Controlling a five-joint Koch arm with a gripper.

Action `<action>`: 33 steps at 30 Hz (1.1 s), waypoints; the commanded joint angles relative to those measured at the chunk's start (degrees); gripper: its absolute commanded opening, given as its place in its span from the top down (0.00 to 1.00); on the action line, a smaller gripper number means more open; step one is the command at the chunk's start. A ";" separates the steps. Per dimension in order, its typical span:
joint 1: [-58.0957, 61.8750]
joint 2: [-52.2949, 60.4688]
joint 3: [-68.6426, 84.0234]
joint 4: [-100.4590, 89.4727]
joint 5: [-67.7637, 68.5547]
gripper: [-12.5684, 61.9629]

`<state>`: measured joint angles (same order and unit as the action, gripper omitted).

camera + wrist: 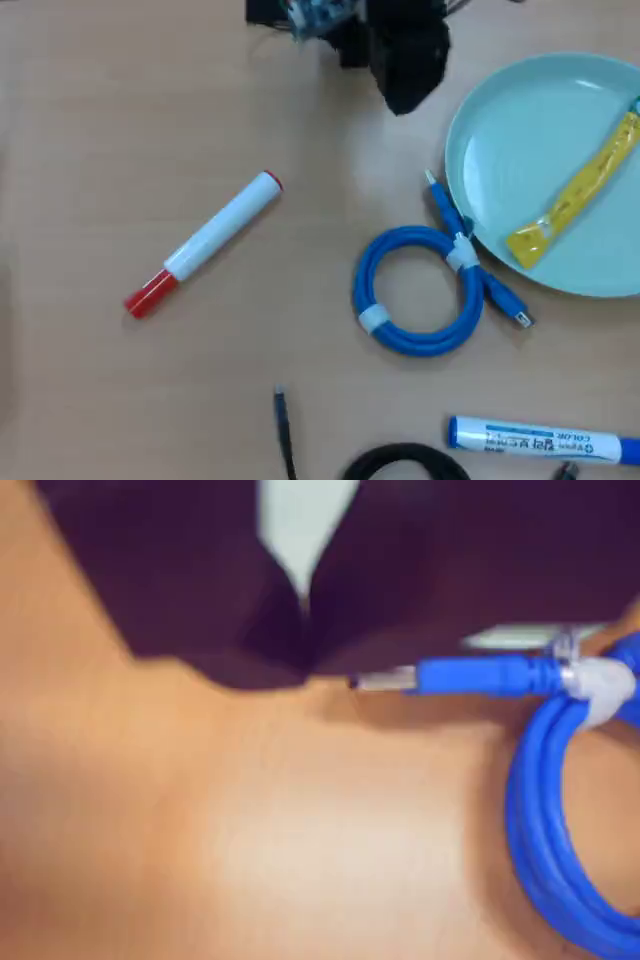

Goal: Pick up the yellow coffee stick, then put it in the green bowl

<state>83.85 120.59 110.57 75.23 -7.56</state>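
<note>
Coffee stick [580,188] inside green bowl [520,140], blue marker [545,439] printed "COLOR"

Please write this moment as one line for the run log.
yellow coffee stick: lying in green bowl | tool: shut, empty, beside blue cable | task: looks done

Tabletop [120,120]: light wood-grain surface, fills both views edge to edge. Lighting: even, diffuse, with soft short shadows. No walls, floor or windows in frame.

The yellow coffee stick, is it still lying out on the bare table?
No: in the overhead view the yellow coffee stick lies inside the green bowl.
</note>
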 commanded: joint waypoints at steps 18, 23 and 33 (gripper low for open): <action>4.66 15.73 35.51 -37.53 4.22 0.94; 5.54 15.73 45.62 -50.45 3.87 0.94; 5.71 15.56 62.31 -71.63 4.31 0.94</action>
<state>89.30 130.17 171.65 5.89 -3.52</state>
